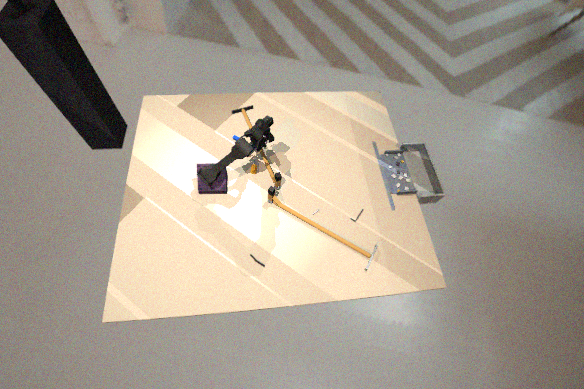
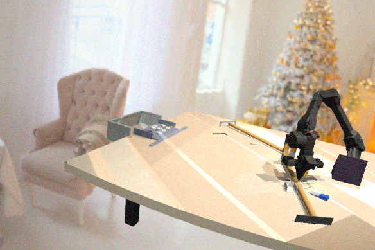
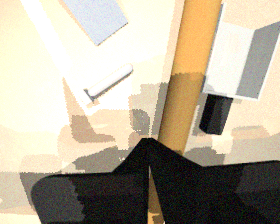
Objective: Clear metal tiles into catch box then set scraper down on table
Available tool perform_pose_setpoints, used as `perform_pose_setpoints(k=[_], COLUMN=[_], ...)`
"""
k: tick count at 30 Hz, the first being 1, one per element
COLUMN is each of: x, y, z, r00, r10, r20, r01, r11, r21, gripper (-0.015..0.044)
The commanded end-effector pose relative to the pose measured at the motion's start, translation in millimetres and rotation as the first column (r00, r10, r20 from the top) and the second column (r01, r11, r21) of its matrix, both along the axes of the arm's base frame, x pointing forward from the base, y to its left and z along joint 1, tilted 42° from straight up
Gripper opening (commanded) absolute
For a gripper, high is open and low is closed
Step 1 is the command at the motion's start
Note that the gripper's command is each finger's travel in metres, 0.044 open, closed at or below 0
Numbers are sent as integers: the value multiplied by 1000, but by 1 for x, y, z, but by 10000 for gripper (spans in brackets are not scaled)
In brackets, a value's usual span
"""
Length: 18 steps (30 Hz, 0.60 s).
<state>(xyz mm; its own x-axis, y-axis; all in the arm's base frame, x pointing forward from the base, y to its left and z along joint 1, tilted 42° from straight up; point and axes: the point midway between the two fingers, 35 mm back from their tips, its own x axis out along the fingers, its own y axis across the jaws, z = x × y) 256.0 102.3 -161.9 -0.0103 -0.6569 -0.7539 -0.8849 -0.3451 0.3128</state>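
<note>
From the top, we see the long scraper [image 1: 268, 162] [image 2: 305, 198] [image 3: 191, 60] lying slantwise on the table [image 1: 165, 261] [image 2: 144, 174], its dark blade near the upper edge. Our gripper [image 1: 270, 137] [image 2: 299, 178] [image 3: 149, 141] is above the handle side. The catch box [image 1: 434, 171] [image 2: 119, 130] sits at the right edge, reaching past it; tiles [image 1: 394, 176] [image 2: 158, 126] remain on the bench plate [image 1: 389, 182] [image 2: 154, 135]. A broad stretch of tabletop separates us from the plate, with a second long-handled tool [image 1: 320, 227] [image 2: 257, 137] slanting below it.

From outside, we find the scraper's blade near the table's front edge. Beside the handle, a pale bracket [image 2: 290, 186] [image 3: 233, 60] and a blue-handled tool [image 2: 324, 196] narrow our sideways room.

At the wrist, our fingertips are pressed together, with nothing visible between them. The scraper's handle runs just beyond; we cannot tell whether they touch it. The bracket crowds its right side, while a small white cylinder [image 3: 111, 81] lies to its left.
</note>
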Motion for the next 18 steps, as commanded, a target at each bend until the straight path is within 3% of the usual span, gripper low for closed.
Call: perform_pose_setpoints(k=[1, 18], x=[4, 19], y=[-1, 3], z=[-4, -9], r00=[1000, 1000], r10=[1, 1], r20=[-2, -1], r01=[-1, -1], r11=[1000, 1000], r21=[-5, -6], gripper=[0, 0])
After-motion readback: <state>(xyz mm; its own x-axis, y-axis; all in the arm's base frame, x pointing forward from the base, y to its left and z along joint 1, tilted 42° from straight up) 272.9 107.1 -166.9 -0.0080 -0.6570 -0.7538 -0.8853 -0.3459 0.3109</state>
